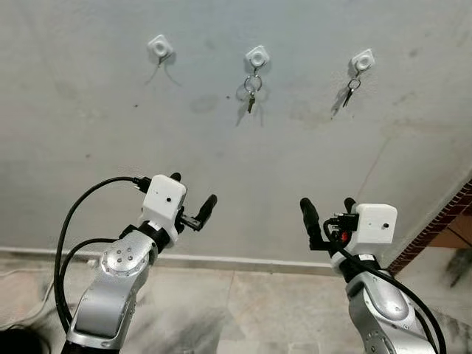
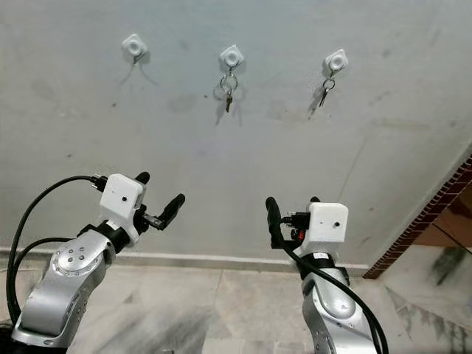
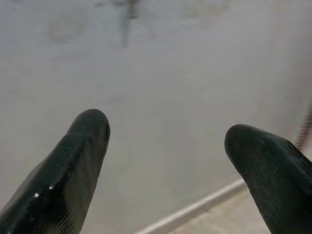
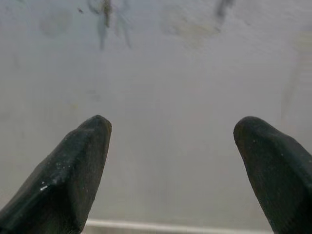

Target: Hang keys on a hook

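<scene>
Three white hooks are fixed high on the grey wall. The left hook [image 1: 160, 47] is bare. A key ring with keys [image 1: 251, 87] hangs from the middle hook [image 1: 257, 55]. Another set of keys [image 1: 351, 90] hangs from the right hook [image 1: 363, 60]. My left gripper [image 1: 193, 192] is raised well below the hooks, open and holding nothing. My right gripper [image 1: 328, 207] is raised at the same height, also open with nothing between its fingers [image 4: 73, 175].
The wall meets a tiled floor at a pale skirting strip [image 1: 243, 262]. A red brick edge [image 1: 435, 225] runs down at the far right. Black cables [image 1: 70, 221] loop from my left arm.
</scene>
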Available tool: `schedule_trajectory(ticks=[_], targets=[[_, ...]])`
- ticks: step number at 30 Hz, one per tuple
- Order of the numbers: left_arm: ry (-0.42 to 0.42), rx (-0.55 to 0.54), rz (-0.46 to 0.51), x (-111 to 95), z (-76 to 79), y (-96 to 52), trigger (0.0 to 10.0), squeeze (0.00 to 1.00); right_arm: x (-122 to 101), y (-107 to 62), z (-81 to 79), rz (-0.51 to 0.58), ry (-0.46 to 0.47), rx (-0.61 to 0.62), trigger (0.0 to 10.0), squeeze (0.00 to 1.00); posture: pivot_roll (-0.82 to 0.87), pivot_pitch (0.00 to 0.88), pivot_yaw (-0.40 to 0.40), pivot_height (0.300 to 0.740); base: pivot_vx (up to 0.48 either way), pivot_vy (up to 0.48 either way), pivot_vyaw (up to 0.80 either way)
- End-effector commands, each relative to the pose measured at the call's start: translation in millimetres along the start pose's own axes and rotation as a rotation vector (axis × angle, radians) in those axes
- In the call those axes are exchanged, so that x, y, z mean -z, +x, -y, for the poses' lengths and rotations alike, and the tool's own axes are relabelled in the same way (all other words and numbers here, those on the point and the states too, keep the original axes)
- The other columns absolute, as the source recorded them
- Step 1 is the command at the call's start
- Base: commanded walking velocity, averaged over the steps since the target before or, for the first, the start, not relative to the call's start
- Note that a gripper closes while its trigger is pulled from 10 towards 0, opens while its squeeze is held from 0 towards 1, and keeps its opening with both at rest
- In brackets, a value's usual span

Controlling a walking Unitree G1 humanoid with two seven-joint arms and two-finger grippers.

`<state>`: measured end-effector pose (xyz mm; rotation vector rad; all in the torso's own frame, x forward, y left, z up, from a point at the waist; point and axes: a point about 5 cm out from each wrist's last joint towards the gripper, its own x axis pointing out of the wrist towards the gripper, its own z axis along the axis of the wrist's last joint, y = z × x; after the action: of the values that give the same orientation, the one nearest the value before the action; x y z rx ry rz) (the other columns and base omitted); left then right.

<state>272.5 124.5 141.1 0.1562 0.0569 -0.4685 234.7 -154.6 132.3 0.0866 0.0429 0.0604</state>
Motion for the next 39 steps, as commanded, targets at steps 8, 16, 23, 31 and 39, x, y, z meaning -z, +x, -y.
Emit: schedule_trajectory(ticks=[8,16,23,31,39], targets=[[-0.034,0.021,0.025,-5.6,-5.7,-0.1,10.0,0.0,-4.7,1.3,-1.2,0.02,0.003,-0.004,10.0,0.0,0.12,0.0,-0.025,0.74,-0.034,0.0,0.0],[-0.042,0.042,0.036,-7.4,-5.8,-0.4,10.0,0.0,-4.6,2.4,-2.5,0.021,0.003,-0.008,10.0,0.0,0.12,0.0,-0.025,0.74,0.0,0.0,0.0],[-0.054,0.057,0.035,-7.3,-4.2,-0.4,10.0,0.0,-4.6,2.7,-2.7,0.021,0.001,-0.012,10.0,0.0,0.12,0.0,-0.026,0.74,0.0,-0.291,0.0],[-0.058,0.064,0.031,-6.2,-3.2,-0.7,10.0,0.0,-4.4,3.5,-3.7,0.021,-0.001,-0.019,10.0,0.0,0.12,0.0,-0.027,0.74,0.0,-0.42,0.0],[-0.061,0.069,0.028,-5.6,-2.5,-0.6,10.0,0.0,-4.7,4.2,-3.8,0.022,-0.002,-0.022,10.0,0.0,0.12,0.0,-0.03,0.74,0.0,-0.426,0.0]])
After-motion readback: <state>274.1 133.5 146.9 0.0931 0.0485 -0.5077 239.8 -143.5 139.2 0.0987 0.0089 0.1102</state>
